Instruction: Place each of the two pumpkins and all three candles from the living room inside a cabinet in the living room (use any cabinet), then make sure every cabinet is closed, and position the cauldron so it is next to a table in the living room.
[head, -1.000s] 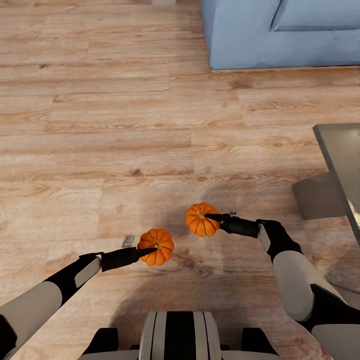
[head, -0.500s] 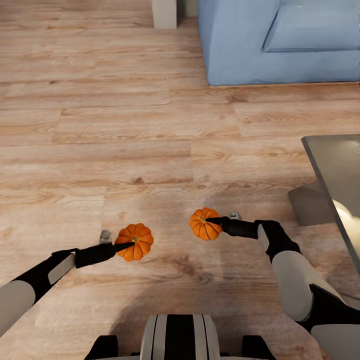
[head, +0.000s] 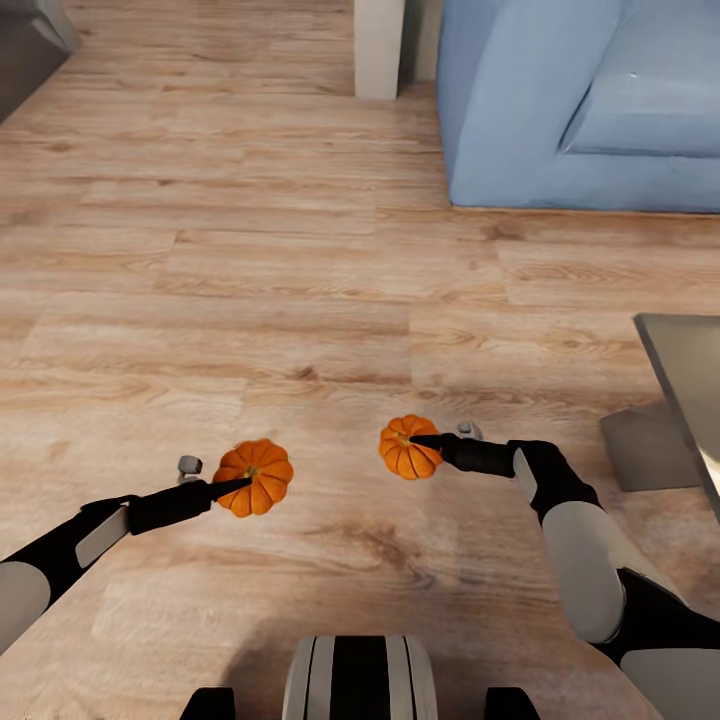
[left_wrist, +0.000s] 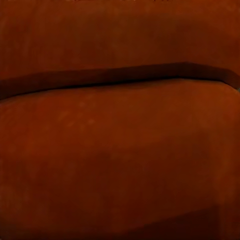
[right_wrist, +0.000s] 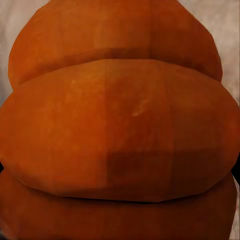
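Observation:
I carry two ribbed orange pumpkins above the wooden floor. In the head view the left pumpkin (head: 253, 477) sits at the tip of my left gripper (head: 236, 486), which is shut on it. The right pumpkin (head: 407, 447) is held the same way by my right gripper (head: 427, 441). The left wrist view is close against the dark orange skin of the left pumpkin (left_wrist: 120, 150). The right wrist view is close on the ribs of the right pumpkin (right_wrist: 120, 130). The candles, the cabinet and the cauldron are out of view.
A blue sofa (head: 560, 110) stands at the far right, with a pale post (head: 379, 45) beside it. A grey glass-topped table (head: 690, 390) juts in at the right edge. A dark grey unit (head: 25, 40) shows at the top left corner. Wooden floor (head: 250, 280) lies ahead.
The whole head view has shifted, so the camera moved: sofa and table slid right and down. My left arm swung outward to the left with its pumpkin. The right arm held its pose.

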